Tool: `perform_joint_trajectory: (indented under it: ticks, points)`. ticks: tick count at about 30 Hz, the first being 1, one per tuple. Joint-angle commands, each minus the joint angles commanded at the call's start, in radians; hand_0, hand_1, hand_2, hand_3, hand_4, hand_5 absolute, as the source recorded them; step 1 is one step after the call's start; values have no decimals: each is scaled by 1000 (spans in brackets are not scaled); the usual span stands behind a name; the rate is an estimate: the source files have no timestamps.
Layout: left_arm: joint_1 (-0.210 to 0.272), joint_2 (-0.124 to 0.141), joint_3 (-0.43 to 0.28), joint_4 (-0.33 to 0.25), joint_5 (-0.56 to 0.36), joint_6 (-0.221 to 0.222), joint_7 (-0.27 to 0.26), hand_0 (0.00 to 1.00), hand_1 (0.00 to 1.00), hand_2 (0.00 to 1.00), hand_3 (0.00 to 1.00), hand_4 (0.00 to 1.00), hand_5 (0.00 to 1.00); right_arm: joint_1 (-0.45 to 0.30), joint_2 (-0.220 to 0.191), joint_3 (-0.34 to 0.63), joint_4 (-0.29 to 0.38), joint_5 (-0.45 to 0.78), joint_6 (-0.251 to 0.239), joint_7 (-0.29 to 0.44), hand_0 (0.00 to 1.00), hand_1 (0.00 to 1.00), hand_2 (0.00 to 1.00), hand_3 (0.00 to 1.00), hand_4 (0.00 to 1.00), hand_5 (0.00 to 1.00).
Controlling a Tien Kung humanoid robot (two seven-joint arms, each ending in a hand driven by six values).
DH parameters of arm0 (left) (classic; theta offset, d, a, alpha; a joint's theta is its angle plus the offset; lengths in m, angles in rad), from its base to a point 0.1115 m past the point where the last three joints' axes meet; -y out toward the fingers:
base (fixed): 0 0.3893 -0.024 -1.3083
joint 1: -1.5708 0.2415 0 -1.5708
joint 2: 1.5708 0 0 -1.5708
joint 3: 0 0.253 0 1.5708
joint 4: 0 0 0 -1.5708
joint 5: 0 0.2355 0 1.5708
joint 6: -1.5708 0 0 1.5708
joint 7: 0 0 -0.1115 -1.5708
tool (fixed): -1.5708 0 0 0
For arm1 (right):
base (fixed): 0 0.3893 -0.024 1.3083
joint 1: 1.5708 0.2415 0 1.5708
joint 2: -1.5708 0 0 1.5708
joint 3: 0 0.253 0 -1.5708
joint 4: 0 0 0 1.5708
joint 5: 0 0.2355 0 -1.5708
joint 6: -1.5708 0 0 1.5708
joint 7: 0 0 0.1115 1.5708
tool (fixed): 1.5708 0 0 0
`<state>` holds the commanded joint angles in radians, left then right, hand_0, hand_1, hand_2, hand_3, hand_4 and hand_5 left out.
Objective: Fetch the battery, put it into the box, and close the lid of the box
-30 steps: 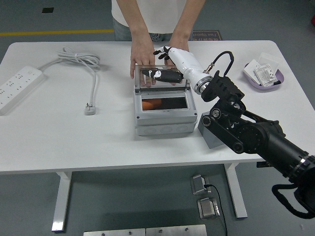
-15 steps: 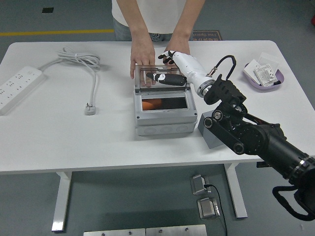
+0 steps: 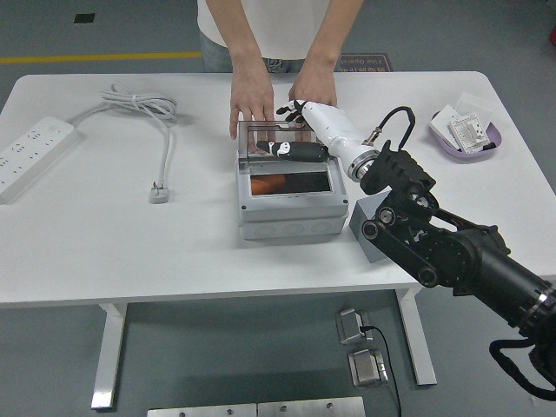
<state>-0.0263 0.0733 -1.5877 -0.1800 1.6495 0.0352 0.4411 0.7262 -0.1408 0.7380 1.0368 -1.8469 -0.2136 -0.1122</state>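
A grey box [image 3: 291, 208] stands at the table's middle. Its clear lid [image 3: 282, 142] tilts up from the back, partly lowered. Something orange [image 3: 269, 183] lies inside, seen through the opening. My right hand [image 3: 295, 139] reaches over the box, its black fingers [image 3: 291, 151] spread and resting against the lid's top. It grasps nothing. A person at the far side rests one hand [image 3: 250, 94] behind the lid's left corner and the other hand [image 3: 313, 87] behind its right. My left arm is out of view.
A white power strip [image 3: 30, 156] with its cable and plug [image 3: 159, 193] lies at the left. A purple tray [image 3: 465, 135] with white parts sits at the right. A grey block [image 3: 372, 233] stands just right of the box.
My right hand has slid right and down with the lid, which leans lower over the box. The person's hands stay behind the box.
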Motion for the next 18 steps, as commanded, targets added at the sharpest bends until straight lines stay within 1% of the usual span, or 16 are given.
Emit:
perform_joint_trajectory:
  ticks: [9,10,13,18]
  points:
    - [2,-6,2,0,-5,0,0,626,634,532,622,701,98,-41,-15,-26,19,13,1,-7,803,699,711,758,998,793]
    - [2,-6,2,0,-5,1,0,626,633,532,622,701,97,-45,-18,-27,25,10,2,-10,787,689,709,757,998,792]
    - [5,-6,2,0,-6,1,0,626,633,532,622,701,97,-55,-23,-24,44,0,2,-15,787,689,709,757,998,792]
    - [4,-5,0,0,-4,2,-2,626,634,532,622,701,97,-65,-27,-11,46,-7,3,-17,773,688,710,756,998,795]
